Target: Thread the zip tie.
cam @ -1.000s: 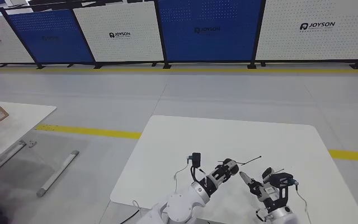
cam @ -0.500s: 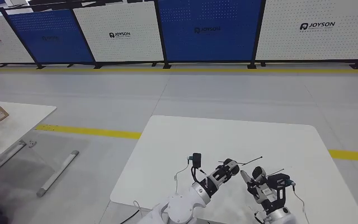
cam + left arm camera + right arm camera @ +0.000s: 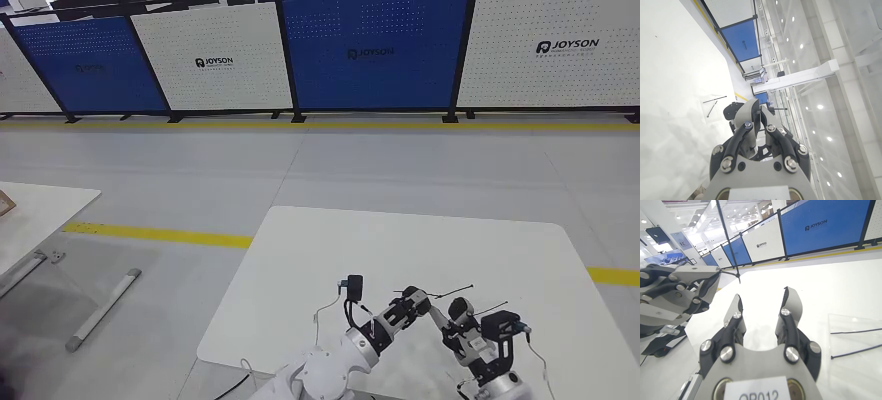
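Left gripper (image 3: 716,275) is clamped on the zip tie (image 3: 738,275) close to its head, held above the worktop (image 3: 810,285), with the strap sticking out past the gripper. My right gripper (image 3: 761,294) sits just beside the left gripper, fingers apart, holding nothing. Two spare ties (image 3: 855,330) lie on a clear sheet (image 3: 848,321), well apart from the left gripper.

The zip tie (image 3: 728,240) is plain black, same as the spare ties (image 3: 855,331) on the white table (image 3: 400,250). Behind the table the fence panels (image 3: 375,55) alternate blue and white, all finely dotted, with a yellow floor stripe (image 3: 400,124).
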